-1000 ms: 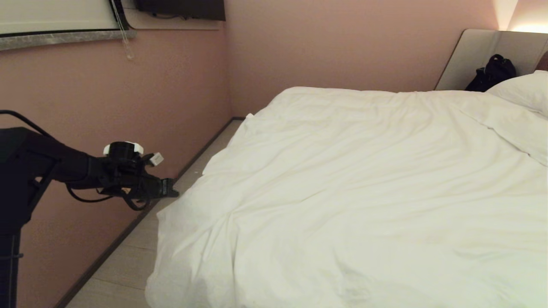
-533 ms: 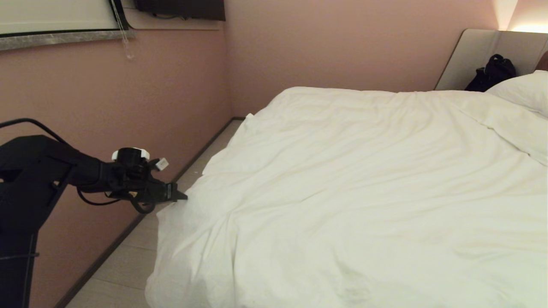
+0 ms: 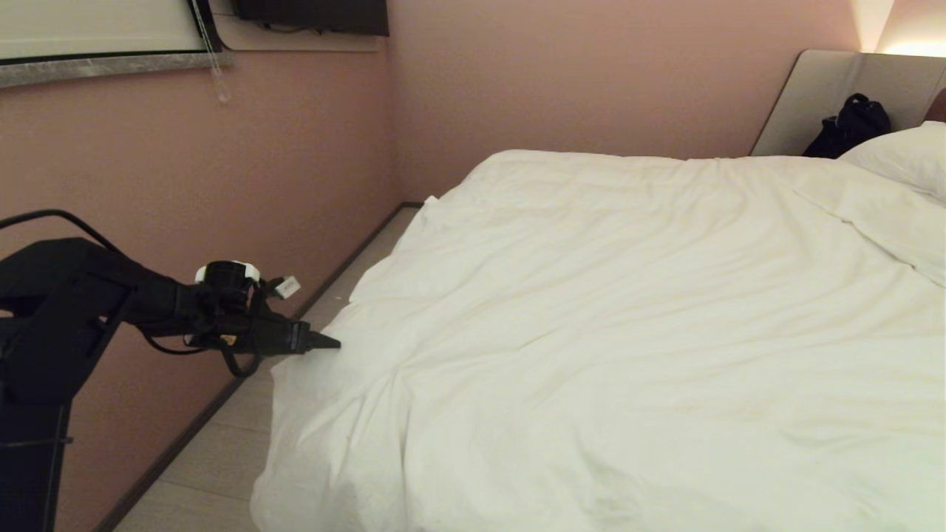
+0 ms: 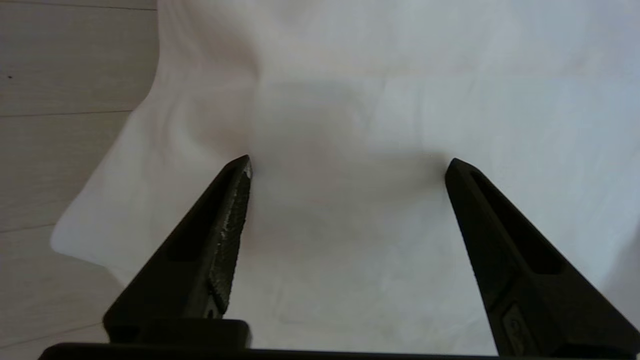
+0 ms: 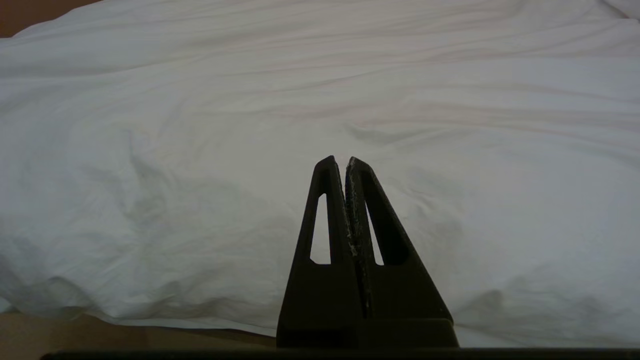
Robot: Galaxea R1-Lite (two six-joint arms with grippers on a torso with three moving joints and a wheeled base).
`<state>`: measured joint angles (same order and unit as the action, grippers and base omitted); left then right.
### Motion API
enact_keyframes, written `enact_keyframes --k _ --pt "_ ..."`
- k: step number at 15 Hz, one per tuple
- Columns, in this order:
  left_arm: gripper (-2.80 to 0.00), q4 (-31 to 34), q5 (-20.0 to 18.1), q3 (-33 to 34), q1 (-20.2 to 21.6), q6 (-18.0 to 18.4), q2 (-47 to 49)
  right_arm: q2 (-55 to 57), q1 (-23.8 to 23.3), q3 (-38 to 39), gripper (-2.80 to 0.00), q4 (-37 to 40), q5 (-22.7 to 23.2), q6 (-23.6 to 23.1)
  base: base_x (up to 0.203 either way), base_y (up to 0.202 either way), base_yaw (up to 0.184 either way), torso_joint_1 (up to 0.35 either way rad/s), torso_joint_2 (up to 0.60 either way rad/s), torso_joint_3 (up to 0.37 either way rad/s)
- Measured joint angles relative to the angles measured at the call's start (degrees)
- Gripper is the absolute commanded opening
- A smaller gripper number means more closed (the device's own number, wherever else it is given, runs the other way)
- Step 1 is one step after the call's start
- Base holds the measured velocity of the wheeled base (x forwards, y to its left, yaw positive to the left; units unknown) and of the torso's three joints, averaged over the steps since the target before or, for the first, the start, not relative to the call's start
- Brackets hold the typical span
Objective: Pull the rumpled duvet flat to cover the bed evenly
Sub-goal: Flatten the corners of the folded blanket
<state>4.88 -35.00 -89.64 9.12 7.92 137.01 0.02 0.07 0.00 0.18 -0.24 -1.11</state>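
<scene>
L gripper (image 4: 347, 165), black w/ two pointed fingers, is spread wide and released, nothing between them, tips just above the near-left corner of the thick puffy white duvet (image 3: 606, 325). That corner hangs off the side toward the pale wood-plank floor (image 3: 214, 458). Duvet lies wrinkled over the wide low bed (image 3: 828, 96), up to a plump white pillow (image 3: 898, 159). R gripper (image 5: 346, 162) is clenched on nothing, poised over the duvet.

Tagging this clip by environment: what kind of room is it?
Probably a hotel-style bedroom: a wide bed under a white duvet, a pillow by a padded headboard, pink walls.
</scene>
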Motion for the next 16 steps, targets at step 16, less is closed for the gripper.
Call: enact_keyframes --k 16 --pt "0.0 0.1 6.1 0.9 -3.8 4.6 2.3 0.0 0.0 0.0 -2.8 0.0 0.0 0.0 0.0 0.0 0.0 0.0 0.0 0.0"
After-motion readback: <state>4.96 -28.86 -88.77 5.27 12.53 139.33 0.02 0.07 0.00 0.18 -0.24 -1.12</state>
